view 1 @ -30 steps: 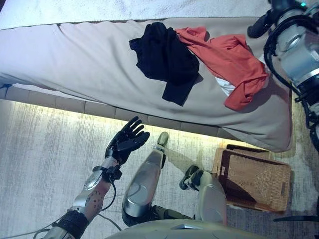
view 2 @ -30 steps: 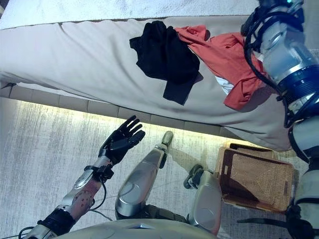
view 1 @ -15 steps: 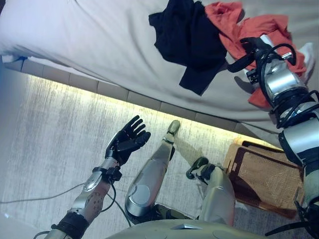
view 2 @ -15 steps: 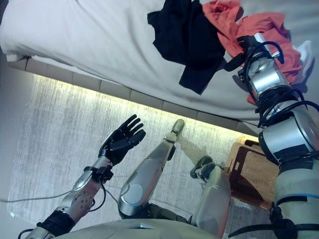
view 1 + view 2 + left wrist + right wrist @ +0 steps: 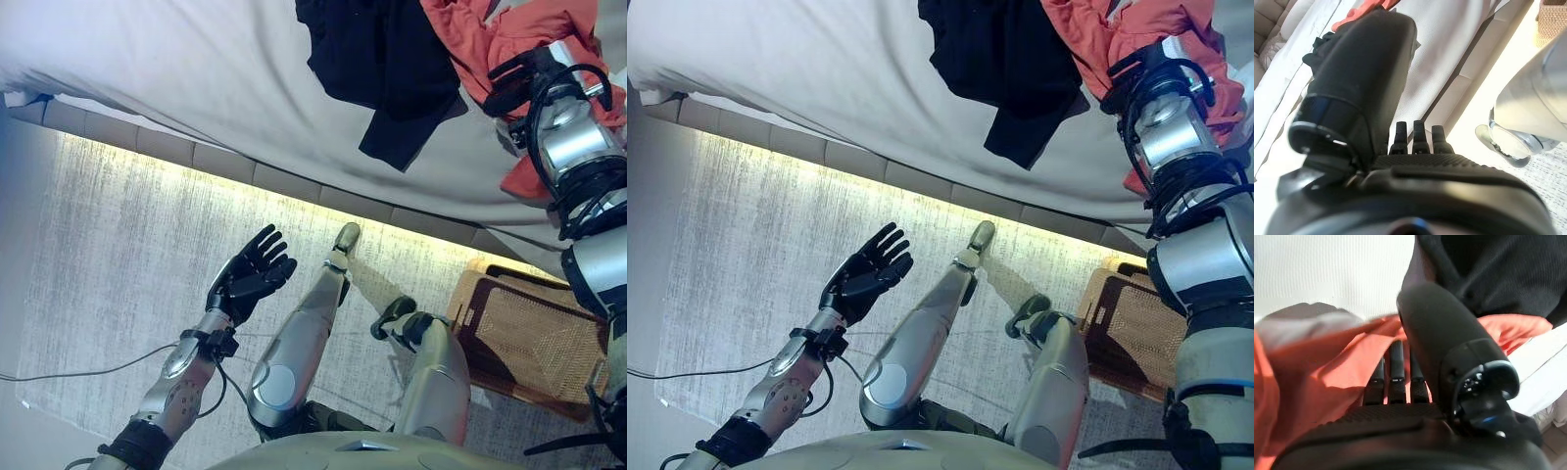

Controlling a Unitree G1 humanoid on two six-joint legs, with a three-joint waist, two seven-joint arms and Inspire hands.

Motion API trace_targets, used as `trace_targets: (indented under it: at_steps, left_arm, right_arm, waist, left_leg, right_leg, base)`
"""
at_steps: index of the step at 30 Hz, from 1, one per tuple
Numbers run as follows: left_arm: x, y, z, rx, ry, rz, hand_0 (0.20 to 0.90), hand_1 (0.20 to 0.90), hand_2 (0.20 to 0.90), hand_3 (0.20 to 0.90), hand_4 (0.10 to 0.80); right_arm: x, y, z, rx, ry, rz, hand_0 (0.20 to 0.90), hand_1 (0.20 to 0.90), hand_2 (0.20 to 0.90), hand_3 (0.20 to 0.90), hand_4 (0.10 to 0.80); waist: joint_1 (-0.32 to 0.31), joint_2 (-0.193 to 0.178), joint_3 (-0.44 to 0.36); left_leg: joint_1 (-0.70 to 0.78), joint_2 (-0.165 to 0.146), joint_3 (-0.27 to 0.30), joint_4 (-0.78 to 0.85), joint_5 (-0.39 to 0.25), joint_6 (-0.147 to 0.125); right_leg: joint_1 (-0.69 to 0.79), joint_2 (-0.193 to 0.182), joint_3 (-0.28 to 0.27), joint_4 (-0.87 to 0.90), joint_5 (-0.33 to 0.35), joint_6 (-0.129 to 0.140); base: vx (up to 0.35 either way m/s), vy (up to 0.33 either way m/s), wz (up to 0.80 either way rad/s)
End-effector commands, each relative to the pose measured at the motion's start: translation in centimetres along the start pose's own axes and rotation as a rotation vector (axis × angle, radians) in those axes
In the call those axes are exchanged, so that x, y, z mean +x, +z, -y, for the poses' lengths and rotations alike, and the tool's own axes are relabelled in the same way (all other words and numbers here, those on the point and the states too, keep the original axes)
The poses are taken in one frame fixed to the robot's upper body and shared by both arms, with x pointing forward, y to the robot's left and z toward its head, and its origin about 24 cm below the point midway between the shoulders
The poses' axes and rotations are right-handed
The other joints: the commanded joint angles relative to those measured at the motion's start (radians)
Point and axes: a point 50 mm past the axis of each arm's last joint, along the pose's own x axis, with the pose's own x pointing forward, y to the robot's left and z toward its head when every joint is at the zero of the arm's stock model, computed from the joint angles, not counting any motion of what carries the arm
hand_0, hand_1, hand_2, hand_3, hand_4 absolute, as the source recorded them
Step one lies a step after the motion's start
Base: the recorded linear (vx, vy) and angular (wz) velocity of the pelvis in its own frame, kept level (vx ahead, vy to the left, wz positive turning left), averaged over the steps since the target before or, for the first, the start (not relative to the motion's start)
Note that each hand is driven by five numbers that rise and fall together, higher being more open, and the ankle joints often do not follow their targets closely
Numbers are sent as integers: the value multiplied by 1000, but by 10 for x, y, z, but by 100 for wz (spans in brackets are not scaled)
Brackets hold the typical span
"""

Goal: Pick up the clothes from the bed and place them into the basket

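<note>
Grey bed (image 5: 196, 88) fills the scene, with a black garment (image 5: 387, 59) and a crumpled orange-red garment (image 5: 1097, 34) lying on it; the woven brown basket (image 5: 534, 333) on the floor appears empty. Right hand (image 5: 1396, 377) lies straight-fingered on the orange cloth, gripping nothing yet; left hand (image 5: 250, 279) hovers open.

From the head we look steeply down through both eye views, which share the bed (image 5: 196, 88) edge and the basket (image 5: 534, 338) on the floor. Our wrist views sit very close behind each hand, the right hand (image 5: 1396, 377) facing the orange garment (image 5: 1327, 362), the left hand (image 5: 1415, 142) facing the bed.
</note>
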Motion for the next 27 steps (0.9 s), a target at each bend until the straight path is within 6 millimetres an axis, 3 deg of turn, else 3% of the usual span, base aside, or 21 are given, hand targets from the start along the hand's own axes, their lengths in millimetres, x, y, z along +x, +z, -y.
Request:
trace_targets:
  at_steps: [1,10,15,20,26,27]
  left_arm:
    - [-8,19,6,-2,-33,121,900,900,900,900,800]
    - [-10,21,2,0,-22,121,900,900,900,900,800]
    - [-8,21,1,6,-5,115,900,900,900,900,800]
    - [-4,21,0,15,4,114,900,900,900,900,800]
    - [-1,20,-2,20,26,101,900,900,900,900,800]
    - [0,20,-1,16,27,100,900,900,900,900,800]
  right_arm:
    - [-4,21,80,-179,-268,71,300,300,300,200,100]
    - [-7,26,93,-225,-308,74,300,300,300,200,100]
    - [-7,22,94,-204,-289,82,300,300,300,200,100]
    - [-7,19,89,-44,-261,106,300,300,300,200,100]
    - [-7,9,87,-72,-213,117,314,314,314,216,116]
    - [-7,8,88,-80,-205,117,900,900,900,900,800]
  waist:
    - [-13,34,-46]
    - [-23,21,-46]
    - [-31,4,-46]
    - [-45,-10,-46]
    - [-54,-38,-46]
    - [-55,-39,-46]
  left_leg:
    - [68,-11,99,166,-250,84]
    - [110,1,111,162,-261,82]
    - [165,9,107,140,-264,82]
    - [225,17,112,120,-267,78]
    - [304,26,114,105,-275,71]
    - [303,27,115,110,-271,69]
  right_leg:
    - [5,77,-41,-60,146,-31]
    - [39,71,-38,-69,146,-29]
    - [91,76,-31,-86,143,-29]
    - [154,78,-26,-123,150,-25]
    - [248,78,-25,-163,144,-25]
    - [252,78,-26,-163,142,-27]
  base:
    - [0,0,0]
    - [-10,11,-4]
    - [11,4,-2]
    - [10,-7,-4]
    - [75,8,-8]
    - [72,23,-8]
